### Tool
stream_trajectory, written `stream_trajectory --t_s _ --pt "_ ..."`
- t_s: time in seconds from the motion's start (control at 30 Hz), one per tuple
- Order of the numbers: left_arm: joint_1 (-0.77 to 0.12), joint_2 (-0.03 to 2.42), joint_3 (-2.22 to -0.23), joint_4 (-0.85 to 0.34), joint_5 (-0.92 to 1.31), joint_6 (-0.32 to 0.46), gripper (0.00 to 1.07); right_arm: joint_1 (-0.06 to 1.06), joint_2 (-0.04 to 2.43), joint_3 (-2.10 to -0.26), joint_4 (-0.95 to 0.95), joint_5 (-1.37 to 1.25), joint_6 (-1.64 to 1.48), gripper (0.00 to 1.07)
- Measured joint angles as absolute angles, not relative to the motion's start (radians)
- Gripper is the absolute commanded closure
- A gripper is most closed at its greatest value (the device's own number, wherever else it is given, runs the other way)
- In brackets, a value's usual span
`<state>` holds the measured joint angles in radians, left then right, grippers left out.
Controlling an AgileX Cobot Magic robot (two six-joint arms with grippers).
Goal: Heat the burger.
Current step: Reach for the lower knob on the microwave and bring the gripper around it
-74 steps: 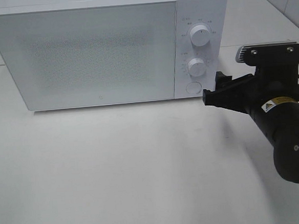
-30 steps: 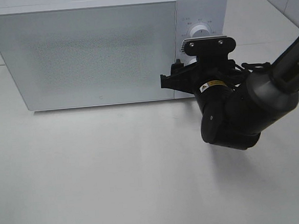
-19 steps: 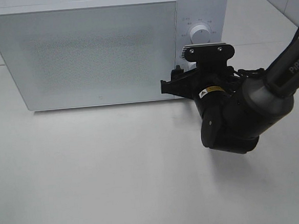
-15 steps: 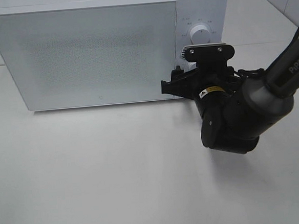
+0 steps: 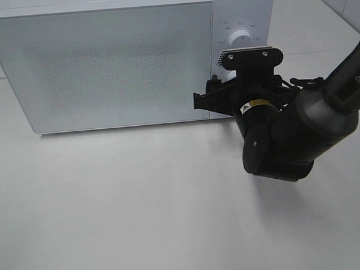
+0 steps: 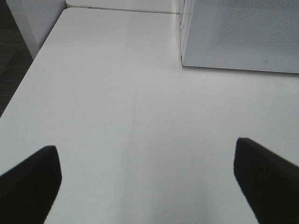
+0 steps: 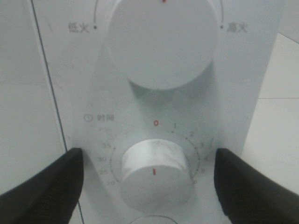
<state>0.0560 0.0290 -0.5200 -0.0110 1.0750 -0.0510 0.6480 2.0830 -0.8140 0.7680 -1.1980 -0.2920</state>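
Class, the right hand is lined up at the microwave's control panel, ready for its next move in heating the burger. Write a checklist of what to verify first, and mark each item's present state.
1. Microwave door shut: ok.
2. Burger inside: cannot tell. No burger is in view and the door is frosted.
3. Right hand open: ok.
4. Right hand lined up on the timer knob: ok. One finger stands on each side of the knob, and neither touches it.
5. Timer setting: cannot tell from this angle.
6. Left hand out of the way: ok. It is open over the bare table, apart from the microwave.
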Motion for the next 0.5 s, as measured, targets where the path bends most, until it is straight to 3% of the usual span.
stream_trajectory --t_s 0.2,0.27,0.37,0.43,0.5 --pt "0.056 0.029 -0.52 -0.011 1.075 -0.051 0.15 0.648 2.082 -0.814 0.768 -1.199 -0.292 0.36" --pt "0.056 0.029 -0.52 -0.011 1.075 -0.051 0.15 0.648 2.082 -0.814 0.763 -1.199 -0.292 0.53" --pt "0.056 0.029 -0.52 -0.011 1.075 -0.051 0.15 0.648 2.082 -0.814 0.763 -1.199 -0.292 0.59" --pt "0.056 0.029 -0.52 -0.011 1.075 -0.051 0.15 0.648 2.082 -0.814 0.775 -1.199 -0.292 0.88" --pt "0.056 0.029 -0.52 -0.011 1.075 -0.051 0.15 0.648 2.082 -0.814 0.777 -1.199 -0.292 0.93"
